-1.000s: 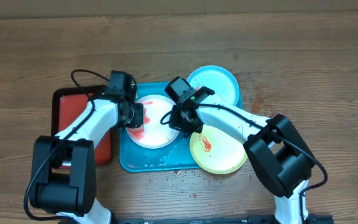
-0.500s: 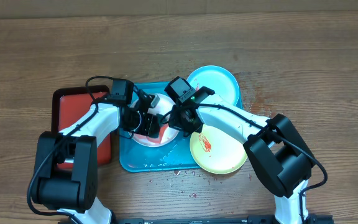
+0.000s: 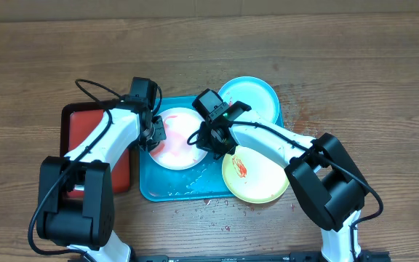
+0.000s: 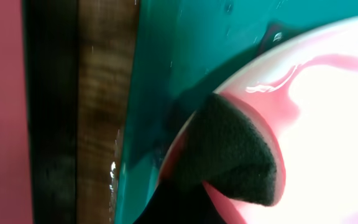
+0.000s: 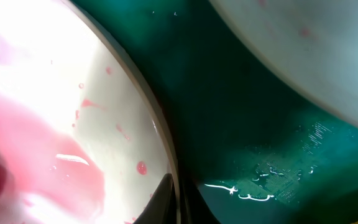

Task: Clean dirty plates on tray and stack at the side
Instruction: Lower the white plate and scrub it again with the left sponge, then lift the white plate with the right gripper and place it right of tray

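A white plate (image 3: 179,140) smeared with pink sauce lies on the cyan-blue tray (image 3: 151,186). My left gripper (image 3: 153,132) is at its left edge, shut on a dark scrub sponge (image 4: 232,149) that presses on the plate's wet rim (image 4: 328,124). The right gripper (image 3: 208,140) is shut on the plate's right rim (image 5: 73,93), with its fingers (image 5: 164,198) on either side of the edge. A cyan plate (image 3: 252,98) sits at the tray's far right corner. The lime green plate (image 3: 254,176), with a red smear, overlaps the tray's near right edge.
A red tray (image 3: 86,125) with a dark rim lies just left of the blue tray, with a strip of wooden table (image 4: 98,93) between them. Water and red specks (image 3: 209,202) dot the tray's front and the table before it.
My left gripper swept right across the white plate with the sponge and has come back to its left edge. The sauce is now spread thinner. The right arm has not moved.
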Robot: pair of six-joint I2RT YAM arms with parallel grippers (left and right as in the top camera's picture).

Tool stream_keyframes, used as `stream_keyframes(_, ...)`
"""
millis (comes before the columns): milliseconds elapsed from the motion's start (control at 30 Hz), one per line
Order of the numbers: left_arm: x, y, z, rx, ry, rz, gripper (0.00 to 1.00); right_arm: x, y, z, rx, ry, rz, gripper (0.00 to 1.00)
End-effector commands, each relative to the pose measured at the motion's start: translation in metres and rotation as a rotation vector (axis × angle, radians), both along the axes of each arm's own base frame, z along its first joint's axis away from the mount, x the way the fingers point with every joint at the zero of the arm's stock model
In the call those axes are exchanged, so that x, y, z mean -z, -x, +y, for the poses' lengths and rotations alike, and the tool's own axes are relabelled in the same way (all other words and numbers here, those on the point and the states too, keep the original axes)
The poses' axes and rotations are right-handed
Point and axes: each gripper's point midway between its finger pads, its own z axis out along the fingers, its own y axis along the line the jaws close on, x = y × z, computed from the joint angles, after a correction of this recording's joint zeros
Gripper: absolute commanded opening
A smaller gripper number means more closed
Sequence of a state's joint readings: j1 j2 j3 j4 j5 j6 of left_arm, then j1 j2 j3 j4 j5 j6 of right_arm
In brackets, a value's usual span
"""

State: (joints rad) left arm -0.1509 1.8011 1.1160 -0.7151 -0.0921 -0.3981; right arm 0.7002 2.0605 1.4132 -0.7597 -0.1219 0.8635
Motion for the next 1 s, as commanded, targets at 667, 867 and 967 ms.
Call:
stream_keyframes(667,-0.164,-0.086,-0.05,0.38,0.234,-0.265,0.04,0.007,0.008,0.001,-0.256,-0.003,-0.004,0.04)
stream_keyframes(867,-0.227,-0.064,-0.038,0.362,0.186,-0.24,0.04,-0.031,-0.005,0.002,-0.347,0.024,-0.102,0.04)
stream_keyframes(967,-0.236,-0.065,-0.025,0.339,0.107,-0.253,0.04,-0.061,-0.013,-0.002,-0.362,0.083,-0.202,0.04)
